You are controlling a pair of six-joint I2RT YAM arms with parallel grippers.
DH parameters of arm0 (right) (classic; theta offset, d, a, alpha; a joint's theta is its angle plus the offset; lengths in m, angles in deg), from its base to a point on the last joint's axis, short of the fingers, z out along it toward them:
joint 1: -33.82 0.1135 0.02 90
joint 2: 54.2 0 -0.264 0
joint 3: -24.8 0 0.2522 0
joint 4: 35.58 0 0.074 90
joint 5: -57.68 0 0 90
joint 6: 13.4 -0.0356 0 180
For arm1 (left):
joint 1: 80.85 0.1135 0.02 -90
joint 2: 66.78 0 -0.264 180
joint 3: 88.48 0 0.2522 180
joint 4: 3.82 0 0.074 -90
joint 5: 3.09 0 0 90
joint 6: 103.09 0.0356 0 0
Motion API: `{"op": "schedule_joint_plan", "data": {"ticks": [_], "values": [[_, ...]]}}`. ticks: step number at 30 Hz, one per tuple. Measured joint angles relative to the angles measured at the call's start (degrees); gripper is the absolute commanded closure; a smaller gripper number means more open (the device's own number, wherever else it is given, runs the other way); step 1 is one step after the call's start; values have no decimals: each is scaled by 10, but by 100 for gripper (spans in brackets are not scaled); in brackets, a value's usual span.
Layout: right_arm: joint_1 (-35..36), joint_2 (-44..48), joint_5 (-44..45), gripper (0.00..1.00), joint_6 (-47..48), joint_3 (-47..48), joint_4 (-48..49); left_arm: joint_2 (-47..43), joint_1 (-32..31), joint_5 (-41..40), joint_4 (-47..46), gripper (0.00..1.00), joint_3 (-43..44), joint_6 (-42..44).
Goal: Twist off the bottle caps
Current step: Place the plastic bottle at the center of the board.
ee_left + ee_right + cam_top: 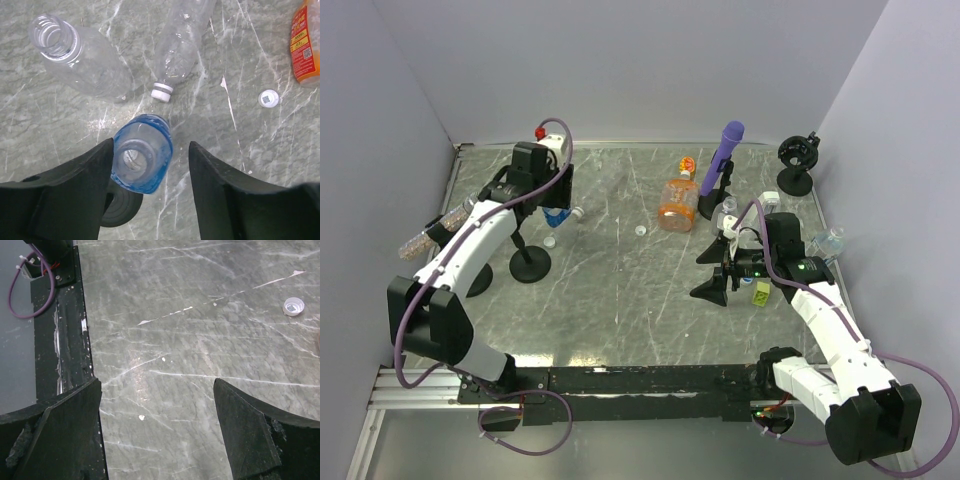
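My left gripper is open, its jaws either side of an upright blue-labelled bottle with an open, capless neck; the bottle leans against the left finger. In the top view that gripper hangs over the bottle at the back left. Beyond it lie a clear bottle with an open mouth and a clear bottle with a white cap on. A loose white cap lies to the right. My right gripper is open and empty above bare table, with a loose white cap beyond it.
An orange bottle lies at centre back by a purple stick. A yellow-green block and a clear bottle lie near the right arm. Black stands sit left and back right. Another loose cap lies nearby.
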Motion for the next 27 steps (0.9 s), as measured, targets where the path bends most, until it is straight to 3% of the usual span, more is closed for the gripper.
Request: {"op": "schedule_joint_plan", "data": {"ticks": [8, 18, 21, 23, 27], "values": [[0, 0, -2, 1, 0, 0, 0, -33, 0, -5, 10, 17, 0, -4], [0, 0, -2, 1, 0, 0, 0, -49, -7, 1, 49, 15, 63, -5], [0, 0, -2, 1, 0, 0, 0, -57, -48, 5, 58, 19, 85, -5], [0, -1, -2, 1, 0, 0, 0, -57, -101, 10, 58, 29, 98, -8], [0, -1, -2, 1, 0, 0, 0, -35, -168, 47, 54, 41, 99, -24]]}}
